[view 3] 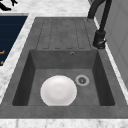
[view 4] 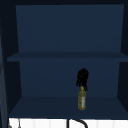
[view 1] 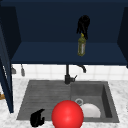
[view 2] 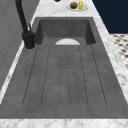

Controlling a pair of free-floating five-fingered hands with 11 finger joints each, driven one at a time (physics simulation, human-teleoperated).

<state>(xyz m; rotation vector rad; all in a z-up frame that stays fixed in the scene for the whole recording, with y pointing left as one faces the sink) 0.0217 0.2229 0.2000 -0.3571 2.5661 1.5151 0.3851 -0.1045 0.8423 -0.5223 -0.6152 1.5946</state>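
My right hand (view 1: 83,25) is up inside the open dark blue wall cabinet (view 1: 62,53), fingers pointing down and closed round the neck of an olive-green glass bottle (view 1: 81,47). The bottle (view 4: 82,100) is upright at the lower shelf (view 4: 50,106), right of its middle, under the same hand (view 4: 82,77). Whether its base touches the shelf I cannot tell. My left hand (view 1: 37,118) hovers low at the sink's front left corner, fingers relaxed and holding nothing; it also shows over the counter (view 3: 5,5).
A large red ball (view 1: 67,114) sits at the sink's front edge. A white plate (view 3: 58,90) lies in the basin beside the drain (view 3: 82,80). The black faucet (view 1: 67,75) stands behind the grey draining board (view 2: 65,75). A small plate of food (view 2: 77,5) is on the counter.
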